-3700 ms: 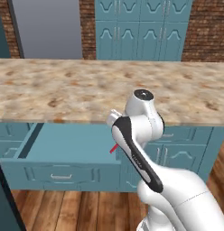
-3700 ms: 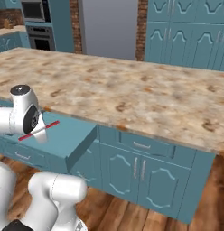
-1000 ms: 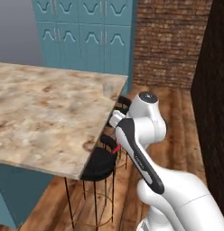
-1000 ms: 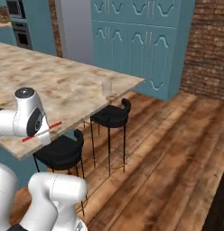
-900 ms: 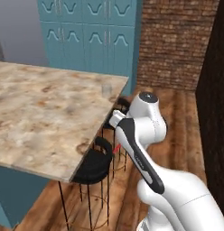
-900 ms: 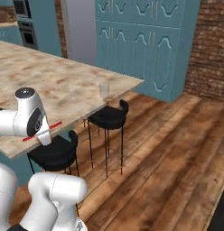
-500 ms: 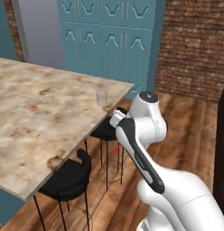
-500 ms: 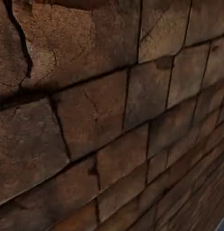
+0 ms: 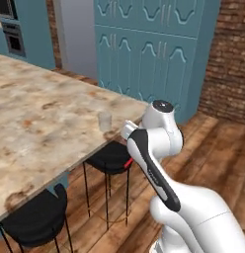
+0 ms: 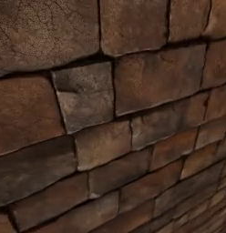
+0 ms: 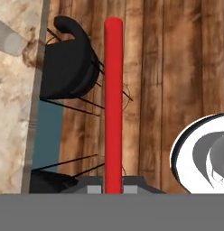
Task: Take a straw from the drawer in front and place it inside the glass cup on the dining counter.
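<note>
Black stools [image 9: 110, 157] under dining counter [image 9: 40, 133], brick wall [image 10: 113, 116] close

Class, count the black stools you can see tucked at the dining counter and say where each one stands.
2. One black stool stands under the dining counter edge below the glass cup; the other black stool sits nearer the camera, at lower left. More may be hidden beneath the counter.

Left base view sits behind the arm, looking forward-down over the worktop [image 9: 40, 123] — stools [image 9: 112, 157] at 7 o'clock. Right base view presses close against a brick wall [image 10: 110, 113]. Hand view looks down at the same stool [image 11: 68, 63] and worktop edge [image 11: 16, 113] — glass cup [image 11: 10, 39] at 10 o'clock.
</note>
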You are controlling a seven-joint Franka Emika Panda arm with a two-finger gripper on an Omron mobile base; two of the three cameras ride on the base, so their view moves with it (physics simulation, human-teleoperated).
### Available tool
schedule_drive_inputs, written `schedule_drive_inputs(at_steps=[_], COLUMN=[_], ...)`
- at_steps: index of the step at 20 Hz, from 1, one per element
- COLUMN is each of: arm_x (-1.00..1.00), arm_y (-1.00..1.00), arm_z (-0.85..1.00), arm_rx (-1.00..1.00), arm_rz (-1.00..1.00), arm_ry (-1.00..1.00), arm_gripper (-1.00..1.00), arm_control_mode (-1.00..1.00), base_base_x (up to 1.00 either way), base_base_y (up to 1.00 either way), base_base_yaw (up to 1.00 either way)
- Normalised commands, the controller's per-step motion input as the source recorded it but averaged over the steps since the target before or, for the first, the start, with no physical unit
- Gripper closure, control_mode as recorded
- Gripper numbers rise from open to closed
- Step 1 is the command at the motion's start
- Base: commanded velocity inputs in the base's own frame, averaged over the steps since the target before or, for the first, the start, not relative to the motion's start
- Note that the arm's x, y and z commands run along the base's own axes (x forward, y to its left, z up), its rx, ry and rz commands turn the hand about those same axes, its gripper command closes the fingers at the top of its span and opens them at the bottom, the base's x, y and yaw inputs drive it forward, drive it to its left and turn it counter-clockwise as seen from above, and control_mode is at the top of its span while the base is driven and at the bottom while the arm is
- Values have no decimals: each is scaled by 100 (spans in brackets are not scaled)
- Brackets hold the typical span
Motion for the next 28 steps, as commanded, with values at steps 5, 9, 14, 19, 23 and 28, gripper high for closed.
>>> schedule_drive_inputs(at_steps=[5, 9, 14, 19, 23, 28], arm_x=[0, 0, 0, 0, 0, 0], arm_y=[0, 0, 0, 0, 0, 0], arm_z=[0, 0, 0, 0, 0, 0], arm_rx=[0, 0, 0, 0, 0, 0], arm_rz=[0, 0, 0, 0, 0, 0], arm_ry=[0, 0, 0, 0, 0, 0], arm_gripper=[100, 100, 100, 100, 100, 100], arm_control_mode=[100, 100, 100, 100, 100, 100], base_base_x=[53, 46, 46, 57, 82, 98], base_base_y=[-86, -79, -70, -64, -54, -14], base_base_yaw=[42, 45, 45, 47, 41, 18])
